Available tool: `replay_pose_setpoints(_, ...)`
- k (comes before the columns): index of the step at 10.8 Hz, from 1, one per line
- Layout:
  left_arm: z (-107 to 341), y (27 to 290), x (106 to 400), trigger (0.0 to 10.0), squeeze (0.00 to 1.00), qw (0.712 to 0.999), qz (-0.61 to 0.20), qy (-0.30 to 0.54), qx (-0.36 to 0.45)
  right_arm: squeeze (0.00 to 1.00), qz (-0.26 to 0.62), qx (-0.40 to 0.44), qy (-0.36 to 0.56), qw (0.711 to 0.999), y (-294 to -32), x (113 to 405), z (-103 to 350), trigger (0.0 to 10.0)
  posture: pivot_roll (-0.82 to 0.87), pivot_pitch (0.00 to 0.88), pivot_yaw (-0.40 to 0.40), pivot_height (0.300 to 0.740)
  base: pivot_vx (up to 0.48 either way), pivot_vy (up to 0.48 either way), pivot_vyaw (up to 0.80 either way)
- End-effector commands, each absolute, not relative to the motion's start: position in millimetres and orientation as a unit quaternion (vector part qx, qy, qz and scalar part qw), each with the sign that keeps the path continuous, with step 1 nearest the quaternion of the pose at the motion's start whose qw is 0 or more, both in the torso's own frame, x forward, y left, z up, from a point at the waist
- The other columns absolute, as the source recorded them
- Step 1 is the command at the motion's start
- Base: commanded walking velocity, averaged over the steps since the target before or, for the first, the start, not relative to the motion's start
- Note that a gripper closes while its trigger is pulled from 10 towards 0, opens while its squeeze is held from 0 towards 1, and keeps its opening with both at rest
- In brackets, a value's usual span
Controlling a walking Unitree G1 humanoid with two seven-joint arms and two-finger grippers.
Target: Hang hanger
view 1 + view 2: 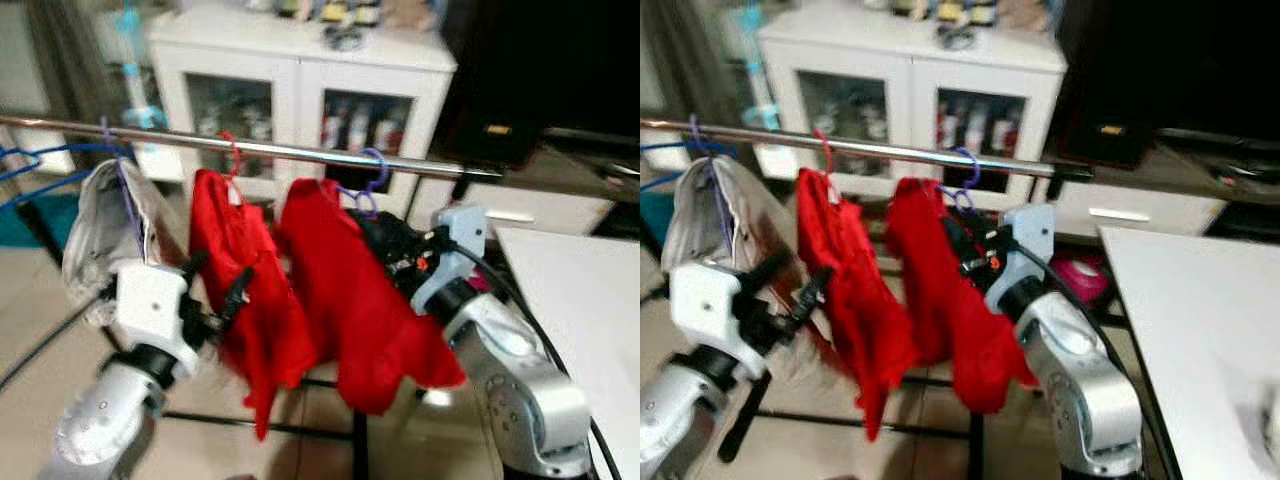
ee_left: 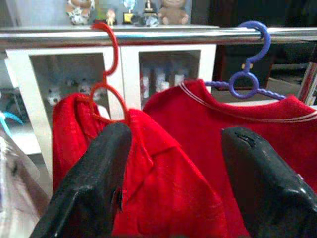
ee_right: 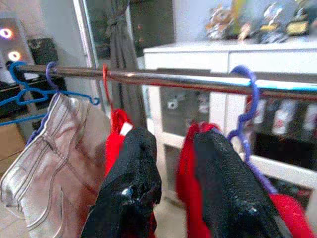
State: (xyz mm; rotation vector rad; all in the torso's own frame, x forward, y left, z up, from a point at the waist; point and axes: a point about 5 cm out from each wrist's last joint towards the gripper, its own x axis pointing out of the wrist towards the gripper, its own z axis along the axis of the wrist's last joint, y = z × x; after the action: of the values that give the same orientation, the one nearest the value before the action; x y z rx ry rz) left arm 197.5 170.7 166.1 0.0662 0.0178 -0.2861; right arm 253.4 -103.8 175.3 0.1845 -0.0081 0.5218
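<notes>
A silver rail [image 1: 290, 150] runs across at chest height. A purple hanger [image 1: 370, 180] with a red shirt [image 1: 350, 300] is hooked over it. To its left a red hanger [image 1: 232, 155] carries another red garment [image 1: 245, 290]. My right gripper [image 3: 174, 139] sits just below the purple hanger's hook [image 3: 245, 109], open by a narrow gap with red cloth showing behind it. My left gripper [image 2: 178, 134] is open wide in front of the red garment, holding nothing.
Pale trousers [image 1: 110, 220] hang on another purple hanger at the rail's left, beside blue hangers [image 1: 30, 170]. A white glass-door cabinet [image 1: 300, 80] stands behind. A white table [image 1: 590, 300] is at the right, below a dark screen [image 1: 540, 60]. The rack's black frame [image 1: 300, 430] crosses the tiled floor.
</notes>
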Motion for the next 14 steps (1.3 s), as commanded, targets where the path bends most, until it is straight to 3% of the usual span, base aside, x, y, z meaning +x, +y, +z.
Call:
replay_pose_setpoints(1, 164, 172, 199, 10.0, 0.0, 0.989, -0.143, 0.015, 0.033, 0.0, 0.248, 0.079, -0.008, 0.966, -106, 255, 174, 10.0, 0.09, 0.0, -0.008, 0.74, 0.0, 0.341, 0.0)
replay_pose_setpoints(14, 157, 169, 204, 10.0, 0.0, 0.991, -0.133, 0.017, 0.024, 0.0, 0.252, 0.068, 0.025, 0.965, -104, 263, 165, 10.0, 0.08, 0.0, -0.029, 0.74, 0.0, 0.365, 0.0)
